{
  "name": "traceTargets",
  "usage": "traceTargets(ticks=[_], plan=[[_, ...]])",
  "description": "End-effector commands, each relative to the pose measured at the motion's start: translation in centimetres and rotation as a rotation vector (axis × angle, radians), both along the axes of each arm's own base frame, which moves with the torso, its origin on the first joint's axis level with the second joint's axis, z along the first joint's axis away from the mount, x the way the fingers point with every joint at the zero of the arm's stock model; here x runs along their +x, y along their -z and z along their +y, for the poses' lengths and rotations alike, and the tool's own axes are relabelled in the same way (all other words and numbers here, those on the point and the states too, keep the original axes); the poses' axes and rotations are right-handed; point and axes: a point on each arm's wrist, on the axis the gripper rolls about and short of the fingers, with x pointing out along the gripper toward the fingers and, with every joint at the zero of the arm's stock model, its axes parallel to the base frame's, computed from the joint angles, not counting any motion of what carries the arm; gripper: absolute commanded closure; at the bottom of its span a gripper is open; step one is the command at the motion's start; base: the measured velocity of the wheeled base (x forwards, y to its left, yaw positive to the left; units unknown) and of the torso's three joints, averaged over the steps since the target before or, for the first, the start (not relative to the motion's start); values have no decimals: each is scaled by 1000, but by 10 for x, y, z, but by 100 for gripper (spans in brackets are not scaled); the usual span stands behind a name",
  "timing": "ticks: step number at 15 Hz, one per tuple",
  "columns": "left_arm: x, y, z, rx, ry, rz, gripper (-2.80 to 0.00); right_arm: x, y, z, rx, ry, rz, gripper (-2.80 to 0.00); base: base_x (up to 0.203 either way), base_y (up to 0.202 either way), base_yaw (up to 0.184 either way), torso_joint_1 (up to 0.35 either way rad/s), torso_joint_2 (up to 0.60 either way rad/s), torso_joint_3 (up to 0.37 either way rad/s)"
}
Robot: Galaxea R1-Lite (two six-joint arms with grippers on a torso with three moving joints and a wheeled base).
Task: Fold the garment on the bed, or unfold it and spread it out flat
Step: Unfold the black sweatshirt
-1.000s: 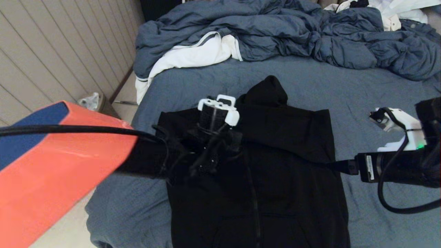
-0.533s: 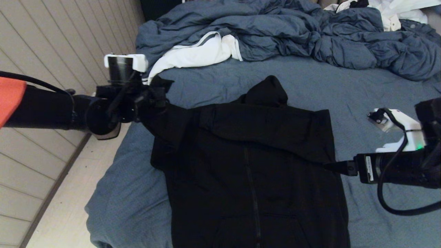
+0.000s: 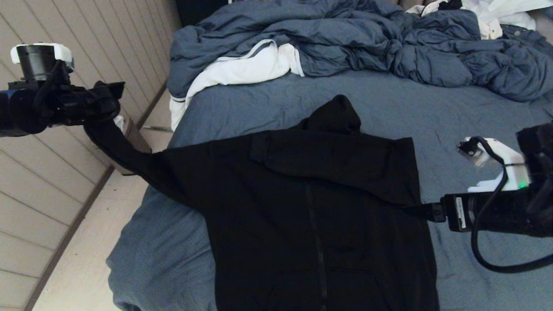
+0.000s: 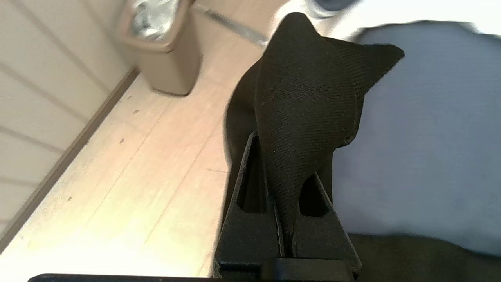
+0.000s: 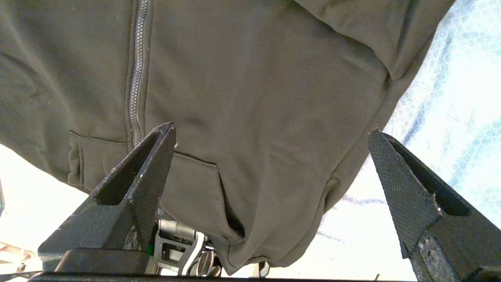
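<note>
Bed (image 3: 268,99) bears garment (image 3: 319,203); left gripper (image 3: 103,101) fingers pinching sleeve; right gripper (image 5: 270,156) fingers spread.

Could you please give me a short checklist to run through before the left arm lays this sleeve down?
1. Grip on the sleeve: ok. The left hand is shut on the cuff of the garment.
2. Sleeve pulled out straight: not quite. It sags on its way from the shoulder out to the left hand.
3. Landing spot: not ok. The cuff hangs past the edge of the bed, over the floor near the waste bin.
4. Other sleeve: not ok. It lies folded across the chest.
5. Right hand clear of the fabric: ok. It is open, holding nothing, at the garment's right side.
6. Body of the garment flat: ok, zip side up.
</note>
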Motion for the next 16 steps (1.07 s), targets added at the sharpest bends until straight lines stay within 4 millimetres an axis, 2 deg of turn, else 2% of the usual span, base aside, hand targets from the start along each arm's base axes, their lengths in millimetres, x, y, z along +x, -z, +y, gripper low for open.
traceTargets(ticks=[1, 3, 7, 9, 10, 14, 16], plan=[[9, 15, 14, -8, -26, 31, 0, 0, 2, 2, -1, -7, 8, -280, 0, 0, 0, 0, 0, 0], [8, 25, 21, -27, -46, 61, 0, 0, 2, 2, -1, -9, 11, -280, 0, 0, 0, 0, 0, 0], [-1, 22, 54, -56, -75, 54, 0, 3, 0, 2, 4, -15, 4, -280, 0, 0, 0, 0, 0, 0], [-4, 28, 63, -65, -76, 71, 0, 4, 2, 4, 6, -27, 13, -280, 0, 0, 0, 0, 0, 0], [-5, 32, 64, -66, -77, 80, -280, 6, 3, 5, 8, -29, 22, -280, 0, 0, 0, 0, 0, 0], [-10, 28, 63, -69, -79, 62, -280, 8, 3, 6, 25, -49, 26, -280, 0, 0, 0, 0, 0, 0], [-17, 17, 67, -64, -91, 31, -280, 7, 3, 5, 25, -48, 25, -280, 0, 0, 0, 0, 0, 0]])
